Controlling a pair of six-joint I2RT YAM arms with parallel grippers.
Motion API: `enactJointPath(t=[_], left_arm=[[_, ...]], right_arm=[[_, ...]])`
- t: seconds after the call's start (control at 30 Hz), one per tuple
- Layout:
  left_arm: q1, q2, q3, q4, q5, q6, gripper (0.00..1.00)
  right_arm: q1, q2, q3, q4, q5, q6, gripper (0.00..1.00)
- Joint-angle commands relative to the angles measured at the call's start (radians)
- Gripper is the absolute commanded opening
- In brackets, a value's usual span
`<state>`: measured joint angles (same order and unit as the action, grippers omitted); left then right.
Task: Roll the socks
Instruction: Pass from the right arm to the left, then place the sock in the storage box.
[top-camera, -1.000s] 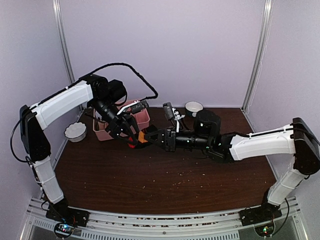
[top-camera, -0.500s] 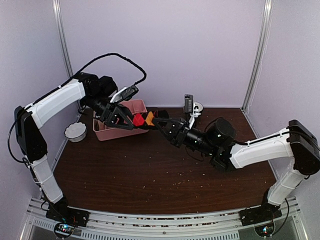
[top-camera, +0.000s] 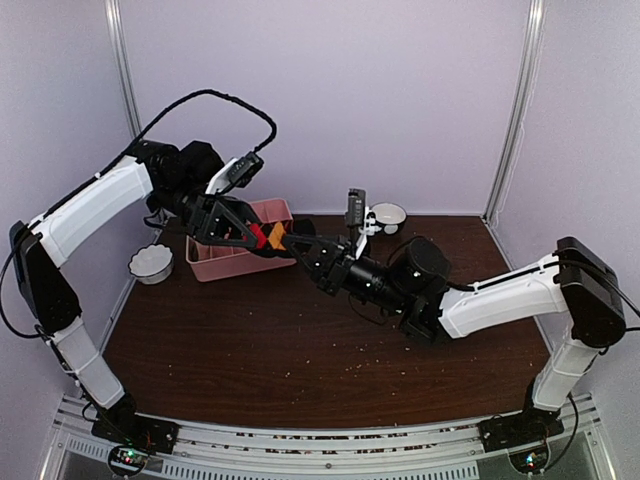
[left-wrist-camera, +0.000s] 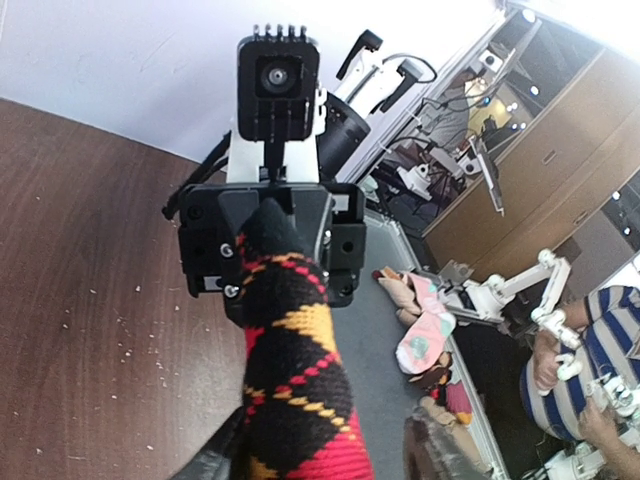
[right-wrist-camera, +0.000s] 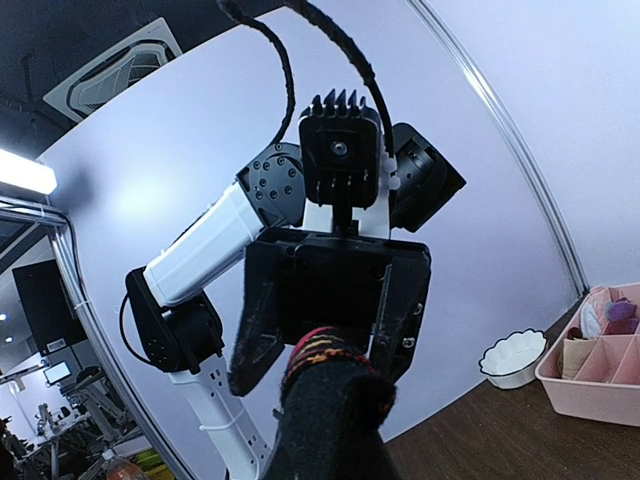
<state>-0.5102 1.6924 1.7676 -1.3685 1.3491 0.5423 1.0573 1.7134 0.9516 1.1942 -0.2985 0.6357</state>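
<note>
One sock (left-wrist-camera: 295, 380) bridges left claw (right-wrist-camera: 320, 365) and right claw (left-wrist-camera: 270, 228).

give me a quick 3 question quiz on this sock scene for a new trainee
1. True or false: the argyle sock is held up clear of the table.
2. Which end effector clamps the sock's black tip? A left, B right, C neither.
3. What stands on the table just left of the pink compartment tray?
Key: 1 true; 2 B, the right end effector; 3 a small white bowl.
</note>
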Motion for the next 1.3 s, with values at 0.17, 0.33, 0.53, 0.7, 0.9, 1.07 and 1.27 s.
enactJointPath(t=[0.17,0.33,0.53,0.7,0.9,1.07,1.27], left_arm=[[0.012,-0.054,-0.074,0.196,-0.094,-0.163,0.19],[0.016,-0.043,-0.042,0.168,-0.077,-0.146,0.0],[0.061,-0.001,0.013,0.079,-0.295,-0.053,0.0],[0.142,0.036,-0.004,0.101,-0.862,0.013,0.0],[0.256,0.082,-0.029,0.207,-1.244,0.093,0.0],[0.292,0.226,0.127,0.193,-1.393,0.003,0.0],[0.314,0.396,0.309,0.095,-1.321,-0.224,0.0]], right_arm=[[0.013,0.014,0.015,0.024,0.052,-0.019,0.0],[0.025,0.022,0.015,-0.025,0.048,-0.038,0.0],[0.007,-0.007,-0.024,-0.168,0.075,-0.027,0.56],[-0.039,-0.13,-0.129,-0.305,0.129,-0.068,0.68],[-0.076,-0.255,-0.188,-0.556,0.179,-0.135,0.67],[-0.084,-0.32,-0.253,-0.573,0.2,-0.137,0.64],[-0.084,-0.345,-0.307,-0.573,0.216,-0.123,0.6]])
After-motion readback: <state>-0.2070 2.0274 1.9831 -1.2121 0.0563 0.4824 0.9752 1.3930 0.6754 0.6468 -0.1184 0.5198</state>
